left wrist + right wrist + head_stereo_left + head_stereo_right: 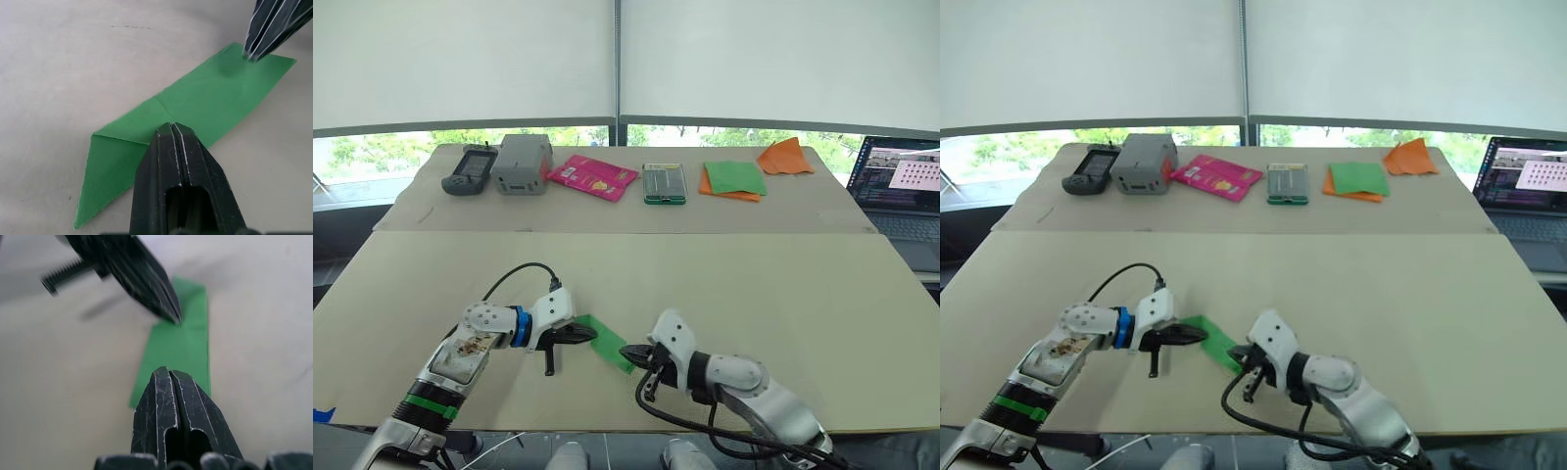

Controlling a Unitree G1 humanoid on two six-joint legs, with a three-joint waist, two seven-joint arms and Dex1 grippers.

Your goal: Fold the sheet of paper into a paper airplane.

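Tabletop [783,294] is beige, wide, w/ a laptop [901,191] at its far right. On the near part lies the paper airplane [610,343], a narrow folded green strip, flat, btw. both claws. Left claw [590,335] is clenched, tip pressing on one end of it. Right claw [628,352] is also clenched, tip on the other end.

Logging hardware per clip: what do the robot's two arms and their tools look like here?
Both arms are silver-white jointed shells. The left arm has a blue ring near the wrist, a green band lower down and a looping black cable. The right arm trails black cables. The left tool and right tool each have two black fingers.
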